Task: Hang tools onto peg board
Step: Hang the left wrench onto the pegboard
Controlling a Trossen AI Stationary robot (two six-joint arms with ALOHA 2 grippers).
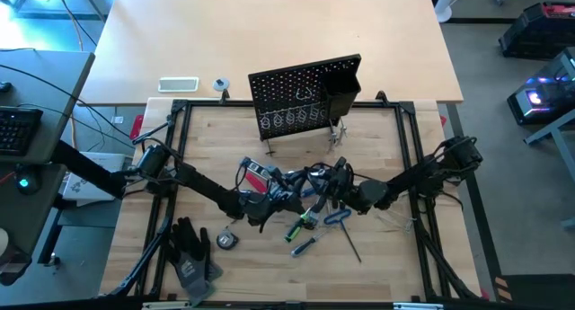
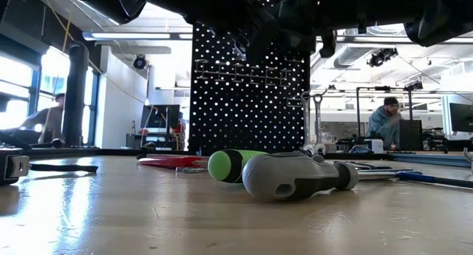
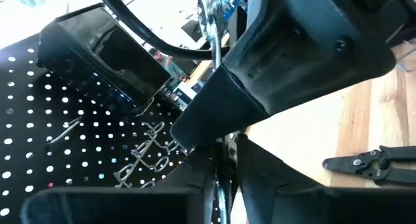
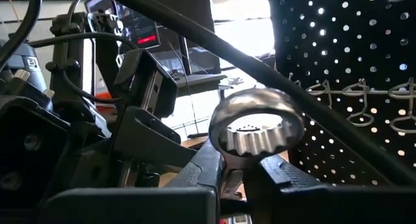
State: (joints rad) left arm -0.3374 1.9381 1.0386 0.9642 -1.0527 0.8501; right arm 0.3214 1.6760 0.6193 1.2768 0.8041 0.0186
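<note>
Over the table's middle my two grippers meet, well above the wood. My right gripper (image 4: 240, 178) is shut on a silver wrench, whose ring end (image 4: 257, 130) stands up past its fingers. My left gripper (image 3: 221, 185) faces it from the left, its fingers close together about the same wrench (image 3: 212, 36). The black peg board (image 1: 305, 99) stands upright beyond them, with wire ring holders (image 4: 364, 94) and a box bin (image 3: 97, 49). A green screwdriver (image 1: 301, 225), blue tools (image 1: 334, 218) and a black screwdriver (image 1: 350, 243) lie on the table in front. My right gripper pinches the wrench's shaft just below the ring end (image 4: 225, 175) between its two fingers. The fingers come about level, pointing left toward my left gripper, and lie across the shaft. The wrench is lifted clear of the table. My left gripper has a thin dark part of the wrench (image 3: 220, 185) between its two near-closed fingers. My right gripper's finger (image 3: 214, 113) stands right in front of it, so the part held cannot be told.
Black work gloves (image 1: 190, 254) and a tape measure (image 1: 226, 241) lie near the front left. A red-black flat tool (image 1: 256, 169) lies behind my left gripper. Two wrenches (image 2: 314, 122) lean at the peg board's right foot. A white device (image 1: 178, 84) lies on the far table.
</note>
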